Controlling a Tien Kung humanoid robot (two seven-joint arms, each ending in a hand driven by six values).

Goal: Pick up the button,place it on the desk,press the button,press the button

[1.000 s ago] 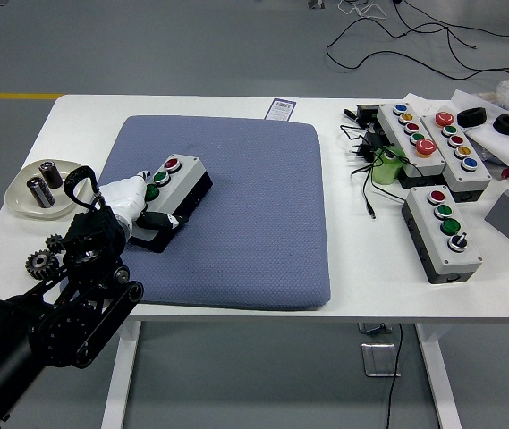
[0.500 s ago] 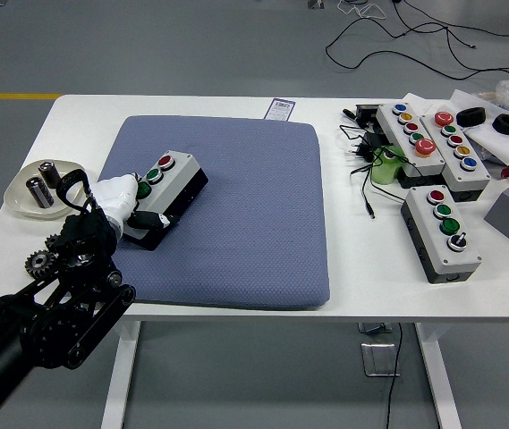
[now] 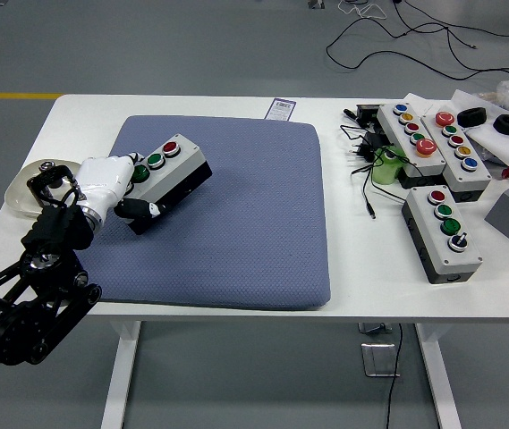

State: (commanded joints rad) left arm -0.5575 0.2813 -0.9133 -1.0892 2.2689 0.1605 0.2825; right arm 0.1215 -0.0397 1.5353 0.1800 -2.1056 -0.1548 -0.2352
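- I see the button box (image 3: 166,167) tipped up at its left end, over the left part of the blue mat (image 3: 236,214).
- It has a red button (image 3: 171,147) and two green buttons (image 3: 155,160) on its gray top.
- My left hand (image 3: 115,183) is closed on the box's left end. The white palm sits by the top and the dark fingers (image 3: 142,208) curl under the black side.
- My left arm (image 3: 30,295) comes up from the bottom left corner.
- A dish (image 3: 17,198) sits on the white surface (image 3: 370,268) just left of my hand, partly hidden by it.
- Three more button boxes (image 3: 442,232) and some black wires (image 3: 366,170) lie well apart on the right side.
- My right hand is not in the picture.
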